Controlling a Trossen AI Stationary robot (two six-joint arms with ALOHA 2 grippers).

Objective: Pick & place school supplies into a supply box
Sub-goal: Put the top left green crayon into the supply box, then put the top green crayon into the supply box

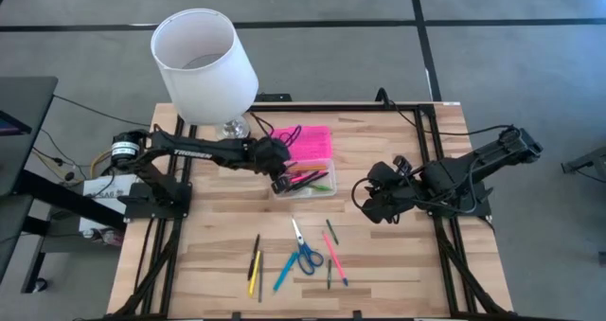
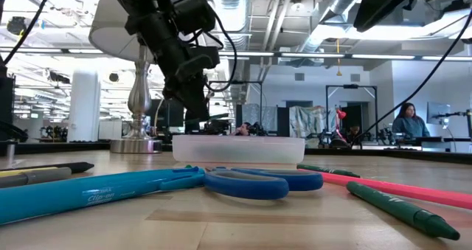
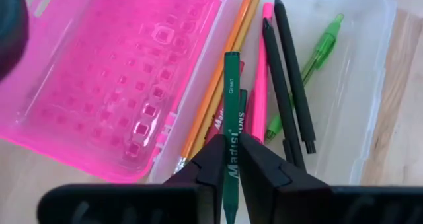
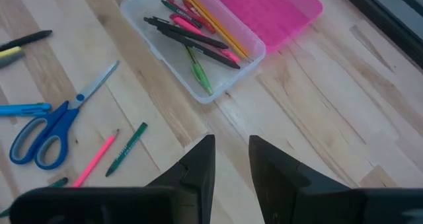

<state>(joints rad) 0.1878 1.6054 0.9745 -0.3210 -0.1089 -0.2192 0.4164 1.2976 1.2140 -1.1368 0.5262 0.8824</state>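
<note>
Light butcher-block table (image 1: 398,274) on a dark frame, grey floor around it; low view shows an open workshop room behind, ceiling ducts, a person (image 2: 410,122) seated far back at the right.

Far left, a white lampshade (image 1: 203,63) on a metal lamp base (image 1: 234,129) stands at the table's back edge, just beside the left arm's reach path. Left gripper (image 1: 281,182) hovers over the supply box (image 1: 325,189), fingers pinched tight on a green crayon (image 3: 232,112), crayon roughly level above the clear tray. The box's pink ribbed lid (image 1: 311,143) lies flipped open behind the tray, touching it. Inside the tray: two orange pencils (image 3: 218,85), a pink pen (image 3: 260,85), two black pens (image 3: 291,78), a light green pen (image 3: 317,55), all lying lengthwise.

Front of the table, loose supplies left to right: dark and yellow pencils (image 1: 254,265), blue marker (image 1: 284,272), blue-handled scissors (image 1: 306,253), pink pen (image 1: 333,258), green crayon (image 1: 331,230). All well apart from the box.

Right gripper (image 1: 371,205) waits at the table's right-centre, fingers slightly parted, holding nothing.
</note>
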